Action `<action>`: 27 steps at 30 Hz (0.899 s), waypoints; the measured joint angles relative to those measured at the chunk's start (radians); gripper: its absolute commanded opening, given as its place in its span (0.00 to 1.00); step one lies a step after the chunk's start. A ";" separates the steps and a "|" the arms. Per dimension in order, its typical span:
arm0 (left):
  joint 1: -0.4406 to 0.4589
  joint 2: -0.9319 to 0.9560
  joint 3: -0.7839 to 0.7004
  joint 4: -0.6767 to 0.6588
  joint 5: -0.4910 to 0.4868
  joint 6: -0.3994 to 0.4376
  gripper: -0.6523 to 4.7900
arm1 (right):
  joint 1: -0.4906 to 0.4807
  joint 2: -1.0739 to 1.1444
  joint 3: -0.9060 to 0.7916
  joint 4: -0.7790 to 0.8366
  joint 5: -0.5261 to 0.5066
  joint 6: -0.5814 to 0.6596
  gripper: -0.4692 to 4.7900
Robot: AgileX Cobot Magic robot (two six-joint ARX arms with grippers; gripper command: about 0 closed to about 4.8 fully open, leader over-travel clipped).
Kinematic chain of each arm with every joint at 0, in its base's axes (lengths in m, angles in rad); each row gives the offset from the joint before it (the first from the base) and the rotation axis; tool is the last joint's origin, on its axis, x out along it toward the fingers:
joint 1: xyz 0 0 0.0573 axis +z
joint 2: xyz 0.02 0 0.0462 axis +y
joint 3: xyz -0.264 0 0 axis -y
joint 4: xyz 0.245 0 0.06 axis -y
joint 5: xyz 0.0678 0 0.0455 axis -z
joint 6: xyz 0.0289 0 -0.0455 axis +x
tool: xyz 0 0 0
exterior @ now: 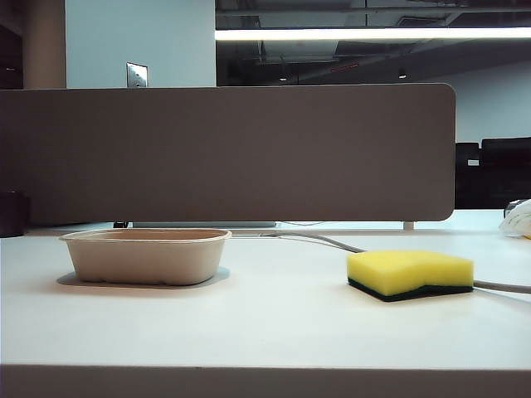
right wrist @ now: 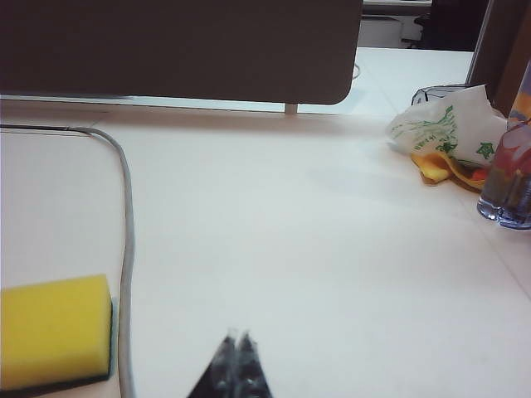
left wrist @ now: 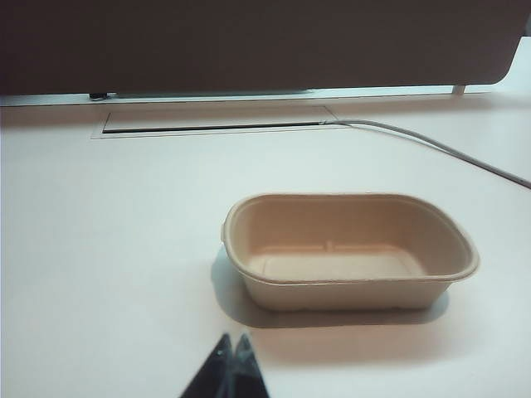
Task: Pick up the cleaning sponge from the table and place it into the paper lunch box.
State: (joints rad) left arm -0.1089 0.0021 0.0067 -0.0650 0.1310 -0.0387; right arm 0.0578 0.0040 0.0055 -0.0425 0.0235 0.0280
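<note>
Cleaning sponge lies nearer the right gripper, off to its side; left gripper faces the paper lunch box. Both closed, empty.

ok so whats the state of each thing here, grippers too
cleaning sponge: flat on table, yellow up, untouched
paper lunch box: upright, empty
left gripper: shut, holding nothing, short of box
right gripper: shut, holding nothing, beside sponge
grey cable: lying behind sponge

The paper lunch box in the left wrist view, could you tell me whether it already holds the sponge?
No, the paper lunch box is empty inside, and the cleaning sponge lies on the table apart from it.
</note>
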 measured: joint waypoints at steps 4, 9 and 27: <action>0.000 0.000 0.000 0.000 0.000 0.000 0.11 | 0.000 0.000 0.000 0.000 0.000 0.000 0.08; 0.000 0.000 0.000 0.000 0.000 0.000 0.11 | 0.000 0.000 0.000 0.000 0.000 0.000 0.08; -0.390 0.147 0.000 0.000 0.002 0.000 0.11 | 0.000 0.004 0.159 -0.089 -0.360 0.454 0.08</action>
State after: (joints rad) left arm -0.4988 0.1490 0.0067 -0.0650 0.1329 -0.0383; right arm 0.0582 0.0082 0.1646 -0.1314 -0.3363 0.4816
